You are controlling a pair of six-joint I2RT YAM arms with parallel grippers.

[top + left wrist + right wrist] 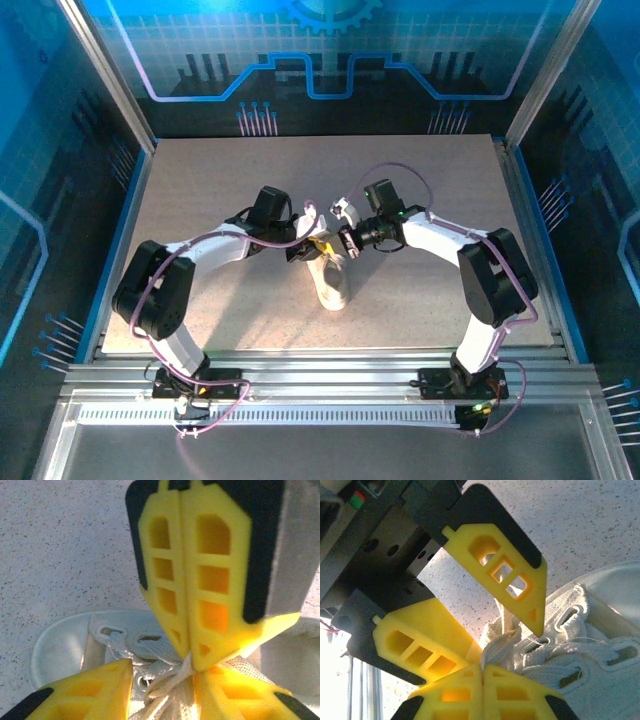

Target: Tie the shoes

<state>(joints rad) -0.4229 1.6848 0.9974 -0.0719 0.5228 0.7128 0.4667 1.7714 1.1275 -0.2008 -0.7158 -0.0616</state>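
a: top external view first. where is the sneaker lying?

b: it is sitting in the middle of the tabletop, between the two arms. its long axis is running near to far, with the toe pointing far. both arms are reaching over its far, laced end.

a: which arm is sitting closer to the laces?

b: neither, really. they are meeting tip to tip right above the knot area, the left one coming in from the left and the right one from the right.

a: what is the right tool doing?

b: its fingers are pressing together, pinching a strand of the laces that is rising off the tongue.

a: and the left tool?

b: its fingers are standing apart and straddling the bunched lace just below that pinch. the lace is lying in the gap, not clamped.

a: so what is the next move hanging on?

b: in my judgement, on that gap lining up with the raised strand.

a: and the arm poses?

b: both elbows are sticking outward, forearms are angling inward, and wrists are tipping down toward the shoe.
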